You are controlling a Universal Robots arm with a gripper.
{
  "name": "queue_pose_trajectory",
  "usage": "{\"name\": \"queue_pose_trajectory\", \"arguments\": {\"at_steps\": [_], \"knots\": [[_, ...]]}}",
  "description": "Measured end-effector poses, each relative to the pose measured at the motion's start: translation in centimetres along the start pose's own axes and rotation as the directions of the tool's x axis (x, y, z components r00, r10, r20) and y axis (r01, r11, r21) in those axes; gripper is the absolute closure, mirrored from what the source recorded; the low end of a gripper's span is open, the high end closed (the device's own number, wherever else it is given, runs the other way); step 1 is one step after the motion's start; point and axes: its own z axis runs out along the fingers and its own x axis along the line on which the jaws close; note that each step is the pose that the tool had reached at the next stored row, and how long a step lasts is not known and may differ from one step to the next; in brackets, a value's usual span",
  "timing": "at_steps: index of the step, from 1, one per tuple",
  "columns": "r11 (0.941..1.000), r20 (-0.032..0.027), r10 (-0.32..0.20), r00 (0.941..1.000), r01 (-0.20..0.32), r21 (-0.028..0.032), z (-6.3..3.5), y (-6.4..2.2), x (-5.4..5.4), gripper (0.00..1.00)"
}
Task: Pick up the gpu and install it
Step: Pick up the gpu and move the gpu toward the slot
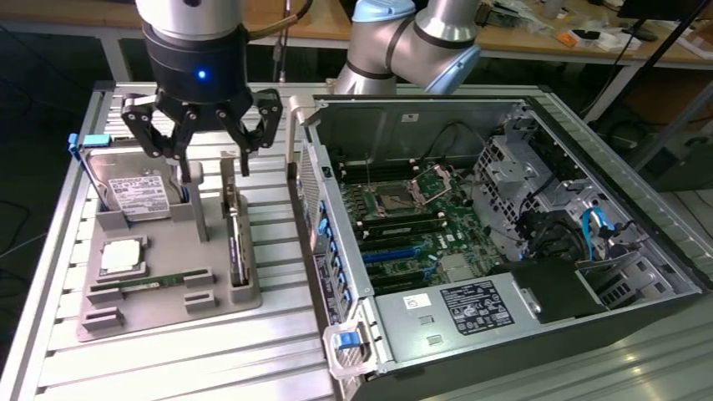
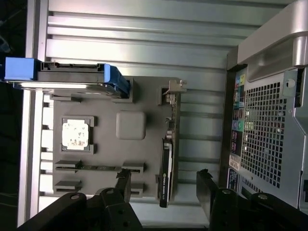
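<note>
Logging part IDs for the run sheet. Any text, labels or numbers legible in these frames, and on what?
Nothing can be read as words or numbers.
hard drive label, white: print too small to read.
power supply label, black: print too small to read.
gpu: pale marking on its edge, blurred.
case rear sticker: blurred.

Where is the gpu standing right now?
In the exterior view the gpu stands on edge in the gray holder, on the side nearest the computer case, with the open gripper above it.
</note>
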Motion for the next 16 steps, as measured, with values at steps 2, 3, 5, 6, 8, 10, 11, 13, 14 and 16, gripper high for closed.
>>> {"name": "queue_pose_trajectory", "arguments": {"at_steps": [2,3,5,6,8,10,11,13,14,16], "knots": [[1.0000,0.0000,0.000,1.0000,0.000,-0.0001,0.36,-0.02,0.0,0.34],[1.0000,0.0001,0.000,1.0000,0.000,-0.0001,0.55,-0.03,0.0,0.34],[1.0000,0.0000,0.000,1.0000,0.000,-0.0003,0.90,-0.04,0.0,0.34],[1.0000,0.0001,0.000,1.0000,0.000,-0.0005,1.11,-0.05,0.0,0.34],[1.0000,0.0000,0.000,1.0000,0.000,-0.0008,1.47,-0.07,0.0,0.34],[1.0000,0.0001,0.000,1.0000,0.000,-0.0012,1.83,-0.08,0.0,0.34],[1.0000,0.0001,0.000,1.0000,0.000,-0.0014,2.01,-0.09,0.0,0.34],[1.0000,0.0001,0.000,1.0000,0.000,-0.0019,2.42,-0.10,0.0,0.34],[1.0000,0.0001,0.000,1.0000,0.000,-0.0021,2.68,-0.11,0.0,0.34],[1.0000,0.0002,0.000,1.0000,0.000,-0.0024,3.10,-0.13,0.0,0.34]]}}
